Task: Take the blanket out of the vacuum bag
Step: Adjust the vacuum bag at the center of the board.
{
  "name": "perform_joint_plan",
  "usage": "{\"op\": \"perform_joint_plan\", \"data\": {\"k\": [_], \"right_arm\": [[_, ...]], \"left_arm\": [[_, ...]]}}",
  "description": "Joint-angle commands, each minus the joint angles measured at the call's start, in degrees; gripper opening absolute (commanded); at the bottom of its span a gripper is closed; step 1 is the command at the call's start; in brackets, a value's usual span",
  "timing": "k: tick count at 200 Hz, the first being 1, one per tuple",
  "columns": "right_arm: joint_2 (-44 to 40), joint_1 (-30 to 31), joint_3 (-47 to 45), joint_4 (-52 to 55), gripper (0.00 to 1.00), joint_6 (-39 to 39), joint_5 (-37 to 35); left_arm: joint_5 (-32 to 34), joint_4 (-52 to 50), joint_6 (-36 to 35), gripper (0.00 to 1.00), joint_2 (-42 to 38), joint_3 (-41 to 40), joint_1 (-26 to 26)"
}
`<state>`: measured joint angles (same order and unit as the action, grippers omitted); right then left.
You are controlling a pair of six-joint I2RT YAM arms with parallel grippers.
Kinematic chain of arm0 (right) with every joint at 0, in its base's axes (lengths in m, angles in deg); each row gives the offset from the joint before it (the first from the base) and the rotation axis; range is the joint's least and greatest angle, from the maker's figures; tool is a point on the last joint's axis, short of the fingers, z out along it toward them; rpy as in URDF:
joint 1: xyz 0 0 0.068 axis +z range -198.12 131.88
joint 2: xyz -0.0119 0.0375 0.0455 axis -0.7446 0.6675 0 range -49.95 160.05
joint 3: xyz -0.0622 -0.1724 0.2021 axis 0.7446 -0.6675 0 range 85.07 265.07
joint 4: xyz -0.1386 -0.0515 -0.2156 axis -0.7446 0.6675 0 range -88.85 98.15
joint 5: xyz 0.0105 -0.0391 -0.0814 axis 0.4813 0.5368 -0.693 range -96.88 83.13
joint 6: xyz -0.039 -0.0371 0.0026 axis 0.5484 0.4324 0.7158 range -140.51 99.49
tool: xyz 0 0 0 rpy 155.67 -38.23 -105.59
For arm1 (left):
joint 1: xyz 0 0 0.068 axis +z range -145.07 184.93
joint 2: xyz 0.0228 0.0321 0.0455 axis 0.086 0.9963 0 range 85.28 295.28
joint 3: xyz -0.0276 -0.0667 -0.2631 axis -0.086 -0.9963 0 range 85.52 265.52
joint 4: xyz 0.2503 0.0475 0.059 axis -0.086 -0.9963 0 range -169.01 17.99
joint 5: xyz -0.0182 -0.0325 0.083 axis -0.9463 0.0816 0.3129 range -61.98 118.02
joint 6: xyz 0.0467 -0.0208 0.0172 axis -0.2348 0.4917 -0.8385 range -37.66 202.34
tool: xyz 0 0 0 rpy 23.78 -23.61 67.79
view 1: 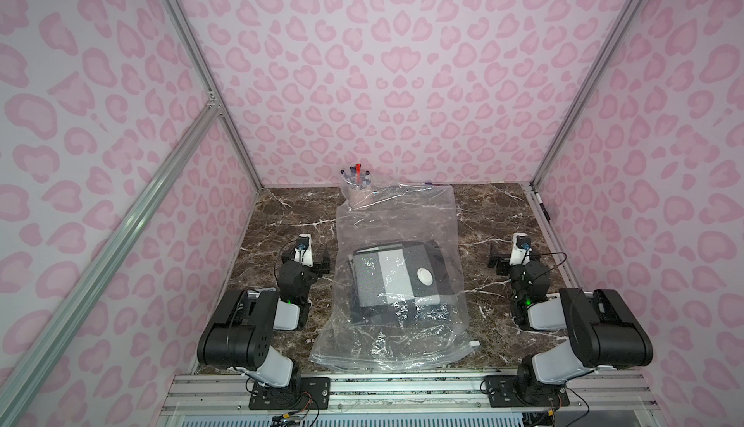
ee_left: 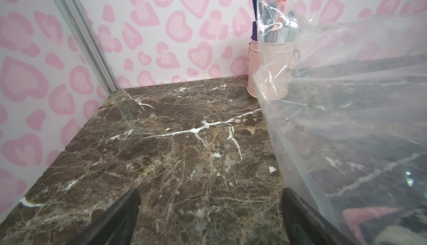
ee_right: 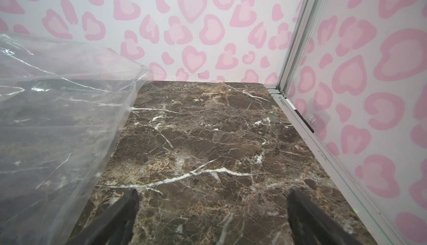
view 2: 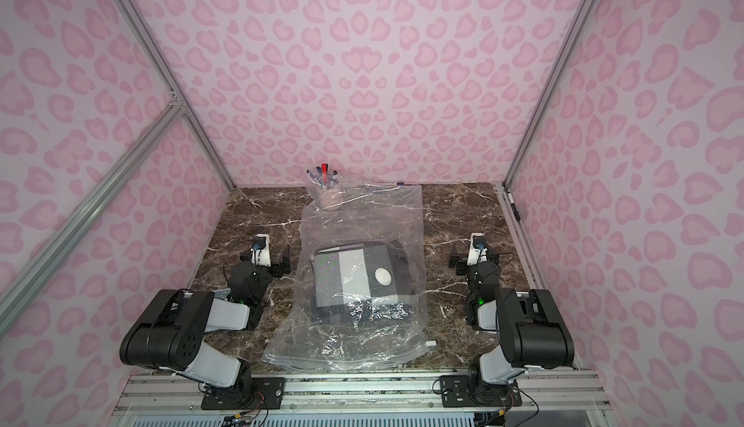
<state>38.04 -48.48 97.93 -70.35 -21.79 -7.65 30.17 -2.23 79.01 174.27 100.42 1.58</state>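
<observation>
While the left hand (ee_left: 209,196) sits low near the left edge of the surface (view 1: 277,219), its fingers are spread wide with nothing between them but bare brown marble. Same deal for the right hand (ee_right: 213,192) over by the right edge: spread wide, pinching nothing. Both point toward the back edge.

Between them lies the vacuum bag (view 1: 396,219), a big crinkly clear thing running down the middle of the surface from the back edge pretty much to the front edge. In the left wrist view its side edge comes just beside the left hand's inner finger, can't tell if it's touching. On the right side it's near the hand but apart.

The blanket (view 1: 376,280) is inside the bag, folded into a grey and dark block around the middle of the surface, with the round white valve (view 1: 426,275) right over it. The zip end is at the front edge, with the little white clip (view 1: 475,343) toward the front right corner. The bag's back left corner is draped against a pink cup (ee_left: 253,70) of pens (ee_left: 254,3) at the back edge.
</observation>
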Motion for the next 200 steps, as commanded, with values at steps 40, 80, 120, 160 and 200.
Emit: {"op": "perform_joint_plan", "data": {"k": [40, 80, 120, 160, 200], "right_arm": [[-0.4, -0.1, 0.2, -0.8, 0.99, -0.1, -0.5], [-11.6, 1.8, 14.3, 38.1, 0.97, -8.6, -6.7], [-12.5, 6.9, 19.6, 55.0, 0.99, -18.3, 13.4], [-14.4, 14.7, 11.9, 44.1, 1.00, -25.4, 19.4], [-9.9, 16.4, 9.8, 37.7, 1.00, -26.3, 20.5]], "left_arm": [[3.5, -3.5, 1.1, 0.96, -2.2, 2.0, -0.3], [3.2, -54.1, 17.3, 0.94, -8.2, 31.7, -3.1], [-4.8, -64.8, 26.4, 0.97, -12.5, 34.1, -8.5], [-7.5, -61.7, 24.9, 0.97, -14.1, 28.2, -8.5], [-8.8, -56.9, 21.8, 0.97, -10.7, 28.3, -8.3]]}}
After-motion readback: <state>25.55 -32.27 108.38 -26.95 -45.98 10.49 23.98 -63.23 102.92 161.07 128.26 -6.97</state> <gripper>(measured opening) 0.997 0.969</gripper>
